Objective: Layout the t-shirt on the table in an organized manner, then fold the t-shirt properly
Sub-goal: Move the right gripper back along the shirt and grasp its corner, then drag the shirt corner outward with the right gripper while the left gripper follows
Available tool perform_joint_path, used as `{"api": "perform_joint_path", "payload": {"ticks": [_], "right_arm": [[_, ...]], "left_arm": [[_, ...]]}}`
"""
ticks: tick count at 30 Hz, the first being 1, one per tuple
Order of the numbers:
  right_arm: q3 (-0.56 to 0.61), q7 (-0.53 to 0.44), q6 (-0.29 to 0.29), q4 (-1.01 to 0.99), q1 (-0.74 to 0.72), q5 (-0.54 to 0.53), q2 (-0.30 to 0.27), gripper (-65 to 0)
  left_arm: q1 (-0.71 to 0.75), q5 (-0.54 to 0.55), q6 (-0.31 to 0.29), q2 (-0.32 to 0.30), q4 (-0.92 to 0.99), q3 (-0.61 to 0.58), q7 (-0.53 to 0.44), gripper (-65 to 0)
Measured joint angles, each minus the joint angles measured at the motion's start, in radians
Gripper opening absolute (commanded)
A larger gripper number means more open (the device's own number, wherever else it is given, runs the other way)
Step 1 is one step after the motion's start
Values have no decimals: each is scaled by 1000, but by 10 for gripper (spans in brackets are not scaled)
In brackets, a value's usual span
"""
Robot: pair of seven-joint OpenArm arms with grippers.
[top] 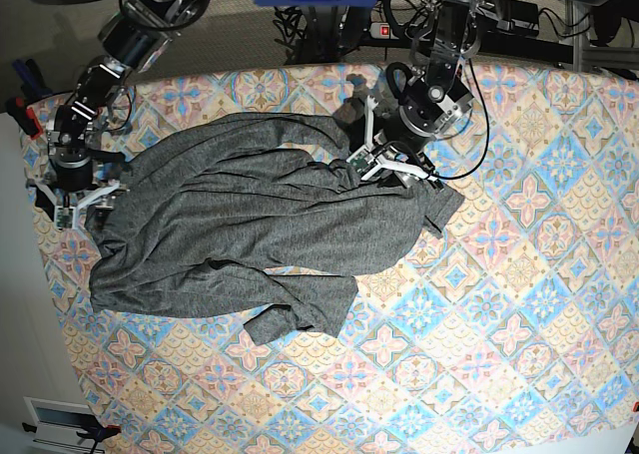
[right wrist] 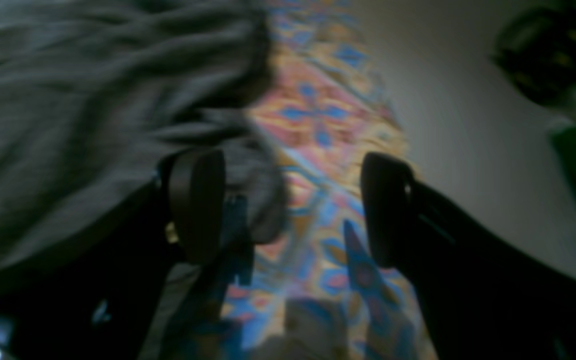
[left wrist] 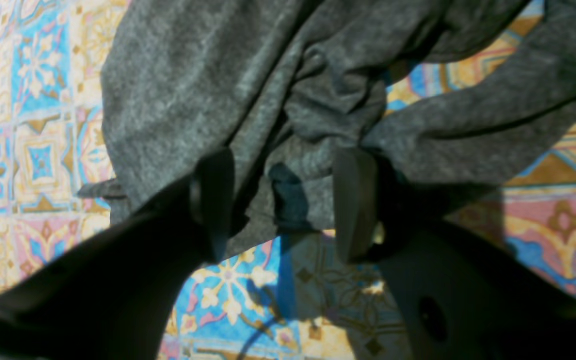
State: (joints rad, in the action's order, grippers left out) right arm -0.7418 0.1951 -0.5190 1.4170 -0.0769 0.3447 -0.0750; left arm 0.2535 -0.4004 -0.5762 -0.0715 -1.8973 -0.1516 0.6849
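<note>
Your t-shirt lies bunched and wrinkled across the upper left of the table in the base view, spreading from the left edge toward the centre, with a sleeve-like flap trailing at its lower middle. The left gripper sits at the shirt's upper right edge; its jaws are part-way parted with nothing between them, above the grey knit. The right gripper, at the shirt's far left edge, stands released, cloth against neither finger. Expect the shirt to be light, limp and clingy: it should drag and bunch rather than slide. Take hold at hems, shoulder seams or corners, pinching a single layer.
</note>
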Motion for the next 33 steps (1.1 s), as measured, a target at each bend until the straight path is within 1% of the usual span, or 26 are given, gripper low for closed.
{"api": "perform_joint_path", "payload": {"ticks": [4,5,7,8,11,14,19,20,27,28,29,30,33], "right_arm": [[5,4,-13,10,-5,-1,33,-242],[6,21,-21,10,-5,-3,33,-242],[5,72,-17,10,-5,-16,29,-242],[3,97,-14,10,-5,-44,26,-242],[0,140,-5,6,-4,-186,19,-242],[0,150,-5,-25,-10,-280,19,-242],[2,159,-8,-151,-8,-274,22,-242],[2,147,-5,-169,-5,-274,23,-242],[2,119,-4,-216,-17,-287,13,-249],[2,119,-4,-216,-16,-293,14,-265],[2,119,-4,-216,-16,-293,11,-297],[2,124,-5,-217,-16,-293,2,-337],[6,141,-5,-220,-14,-286,-26,-489]], "left_arm": [[-2,0,1,2,0,0,0,-335],[-2,0,0,1,0,0,0,-335],[-1,-1,0,-1,0,0,2,-335],[-1,-1,0,0,0,0,4,-335],[-1,3,0,1,0,0,-3,-335],[-2,3,0,2,0,0,-3,-335],[-2,3,0,0,0,0,-3,-335],[-2,3,0,1,0,0,-3,-335],[-3,3,0,2,0,0,-3,-335],[-3,2,0,2,0,0,-3,-335],[-3,-2,0,2,0,0,-3,-335],[-4,-1,0,2,0,0,-3,-335],[-3,-2,0,2,0,0,-3,-335]]}}
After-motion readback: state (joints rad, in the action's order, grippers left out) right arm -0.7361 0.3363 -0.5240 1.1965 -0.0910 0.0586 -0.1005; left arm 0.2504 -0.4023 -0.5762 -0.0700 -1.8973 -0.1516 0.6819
